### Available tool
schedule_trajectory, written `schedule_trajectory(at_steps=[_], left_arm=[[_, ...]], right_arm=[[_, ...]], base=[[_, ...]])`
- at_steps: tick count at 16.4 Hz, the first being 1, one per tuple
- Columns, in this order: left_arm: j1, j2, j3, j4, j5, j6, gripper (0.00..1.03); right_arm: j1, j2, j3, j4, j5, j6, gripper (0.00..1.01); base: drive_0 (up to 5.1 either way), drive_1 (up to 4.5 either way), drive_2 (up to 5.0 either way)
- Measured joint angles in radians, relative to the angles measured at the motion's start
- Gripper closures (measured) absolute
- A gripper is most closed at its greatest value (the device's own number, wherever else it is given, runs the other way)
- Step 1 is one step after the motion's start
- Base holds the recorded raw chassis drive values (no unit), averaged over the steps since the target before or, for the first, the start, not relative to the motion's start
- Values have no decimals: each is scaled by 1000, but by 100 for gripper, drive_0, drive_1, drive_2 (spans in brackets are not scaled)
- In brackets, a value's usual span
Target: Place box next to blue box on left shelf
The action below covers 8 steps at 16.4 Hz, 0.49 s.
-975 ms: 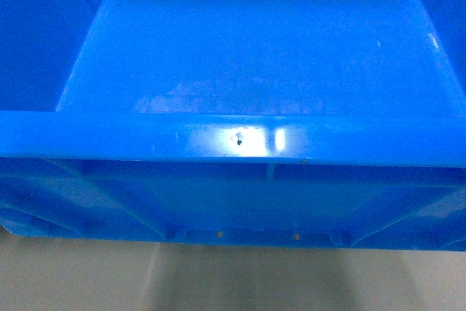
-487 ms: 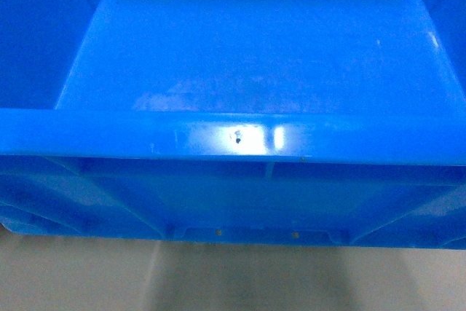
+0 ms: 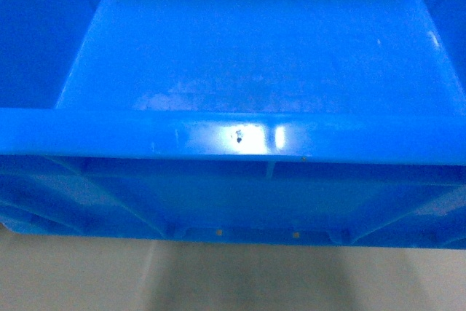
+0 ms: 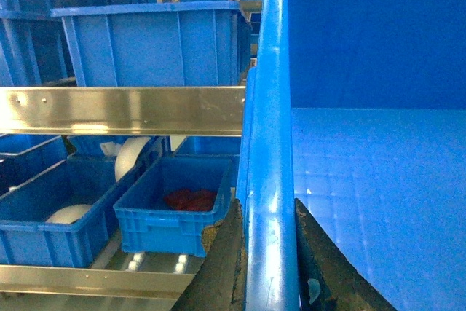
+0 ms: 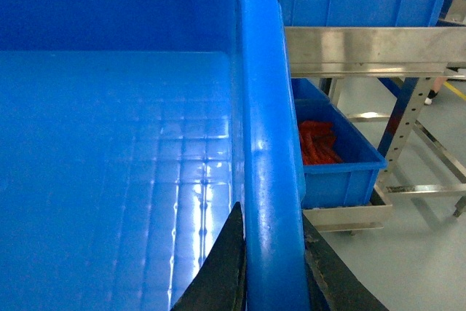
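I see the box (image 3: 247, 63) filling my head view, held up before the shelf (image 4: 124, 111). Left gripper (image 4: 266, 253) clamps its left rim; right gripper (image 5: 271, 260) clamps its right rim.

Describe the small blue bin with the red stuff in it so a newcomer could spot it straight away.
Start at the shiny metal shelf rail crossing the left wrist view, with a large blue plastic crate standing on it. Look below the rail to the lower shelf: the small blue plastic bin sits nearest the big bright-blue crate rim gripped in the foreground. It holds red material; the bins left of it hold white objects.
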Motion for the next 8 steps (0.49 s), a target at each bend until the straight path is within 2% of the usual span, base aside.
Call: schedule_trajectory(at_steps=[8], left_arm=[[0,0,0,-1,0,0,92]], right_arm=[[0,0,0,-2,0,0,92]], base=[[0,0,0]])
